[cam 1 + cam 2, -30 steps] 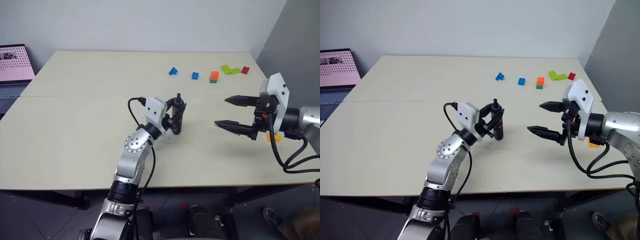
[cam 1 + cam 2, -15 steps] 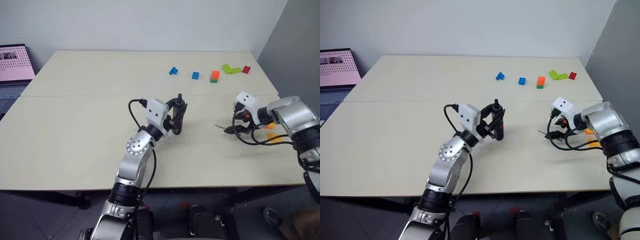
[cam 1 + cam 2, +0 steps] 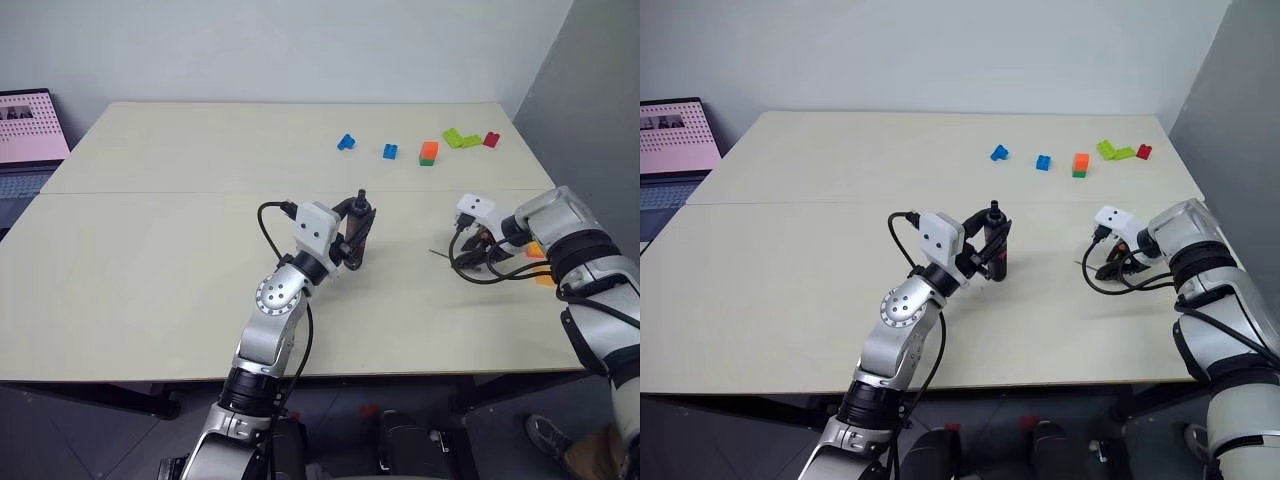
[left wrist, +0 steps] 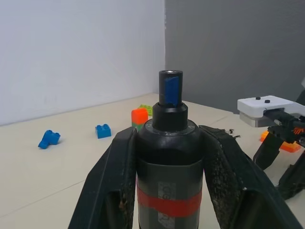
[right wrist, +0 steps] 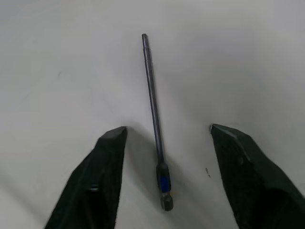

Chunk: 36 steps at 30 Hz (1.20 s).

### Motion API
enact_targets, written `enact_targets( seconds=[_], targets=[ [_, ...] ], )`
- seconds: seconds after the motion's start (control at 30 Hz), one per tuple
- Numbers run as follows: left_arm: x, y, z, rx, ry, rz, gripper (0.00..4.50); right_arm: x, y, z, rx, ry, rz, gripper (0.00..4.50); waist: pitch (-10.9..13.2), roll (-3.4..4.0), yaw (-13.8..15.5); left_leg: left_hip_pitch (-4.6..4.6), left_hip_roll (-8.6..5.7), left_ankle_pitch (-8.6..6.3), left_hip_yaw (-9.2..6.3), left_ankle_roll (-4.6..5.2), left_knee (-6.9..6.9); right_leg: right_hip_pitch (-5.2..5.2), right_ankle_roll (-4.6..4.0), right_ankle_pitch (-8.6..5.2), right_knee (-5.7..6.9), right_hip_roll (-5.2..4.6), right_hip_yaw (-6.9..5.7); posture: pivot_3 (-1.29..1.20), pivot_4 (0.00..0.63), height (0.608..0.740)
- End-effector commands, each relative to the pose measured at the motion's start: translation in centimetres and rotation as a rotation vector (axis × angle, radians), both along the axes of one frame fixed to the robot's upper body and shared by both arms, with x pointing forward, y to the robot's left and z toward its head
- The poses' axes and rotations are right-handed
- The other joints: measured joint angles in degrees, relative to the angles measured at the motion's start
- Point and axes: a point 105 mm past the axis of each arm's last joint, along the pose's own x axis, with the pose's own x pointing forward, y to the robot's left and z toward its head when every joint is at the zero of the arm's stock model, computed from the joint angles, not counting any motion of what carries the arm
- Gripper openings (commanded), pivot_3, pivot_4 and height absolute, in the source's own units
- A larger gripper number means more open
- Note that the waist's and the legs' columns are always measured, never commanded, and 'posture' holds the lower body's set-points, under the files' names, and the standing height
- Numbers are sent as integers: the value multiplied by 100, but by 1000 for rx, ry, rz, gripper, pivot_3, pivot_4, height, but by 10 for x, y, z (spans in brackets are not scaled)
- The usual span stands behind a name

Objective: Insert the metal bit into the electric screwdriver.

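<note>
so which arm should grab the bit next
Right. The right gripper is down at the table with its open fingers on either side of the bit. The left gripper is shut on the screwdriver.

The lower body of the electric screwdriver (image 4: pixel 169 157) is cut off by the frame edge. In the eye views the metal bit (image 5: pixel 155 121) is barely discernible near the worktop's right edge.

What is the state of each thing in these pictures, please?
electric screwdriver: upright, clamped in the left gripper, socket empty.
metal bit: lying flat on the table, not gripped.
right gripper: open, fingertips astride the bit.
toy bricks: loose at the table's far side.
</note>
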Motion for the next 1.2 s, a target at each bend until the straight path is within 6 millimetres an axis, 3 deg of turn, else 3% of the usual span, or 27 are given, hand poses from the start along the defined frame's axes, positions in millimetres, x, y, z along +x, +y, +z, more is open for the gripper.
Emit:
enact_targets(
  seconds=[0.03, 0.27, 0.3, 0.53, 0.73, 0.93, 1.07, 1.2],
  targets=[
    [-1, -2, -14, 35, 35, -2, 1636, 0, 1, 0, -3, 11, 13, 1794, 0, 0, 0, 0, 0, 0, 0, 0, 0, 0, 0, 0, 0, 0, 0, 0, 150, 740],
    [-2, -1, -16, 44, 26, 5, 1636, 0, 8, 1, 38, 16, 23, 83, -2, 2, -4, 4, 0, 0, 0, 0, 1, 3, 0, 1, 2, 0, 1, 0, 150, 740],
    [-2, -1, -15, 43, 26, 5, 1636, 0, 9, 2, 45, 11, 22, 13, -2, 3, -4, 5, 0, 0, 0, 0, 1, 4, 0, 1, 3, 0, 1, 0, 150, 740],
    [-7, 1, -6, 32, -22, -14, 1636, 8, 16, 18, 150, -88, 3, 0, -2, 3, -9, 4, 0, 0, 0, 0, 0, 2, 0, 1, 3, 0, 1, 0, 150, 740],
    [-10, 8, 12, -4, -54, -15, 1636, 18, 35, 67, 381, -374, 15, 0, 1, 8, -6, -3, 1, 0, -1, 0, -2, -2, 0, 1, 0, 0, 1, 0, 150, 740],
    [-9, 18, 25, -43, -60, 52, 1636, 1, 73, 118, 717, -667, 15, 0, 2, 8, -19, -9, 1, 0, -6, 0, -7, -5, 0, 0, -2, 2, -1, 0, 150, 740],
    [-1, 19, 11, -17, -20, 118, 1635, -22, 106, 149, 979, -855, 32, 0, 3, 8, -9, -10, 1, 0, -10, 0, -9, -6, 1, 0, -1, 3, -4, 0, 150, 740],
    [0, 15, 6, -16, 4, 126, 1635, -35, 120, 163, 1135, -932, -31, 0, 3, 9, -2, -8, 2, 0, -12, 0, -4, -3, 3, 1, 2, 5, -5, 0, 150, 740]
  ],
)
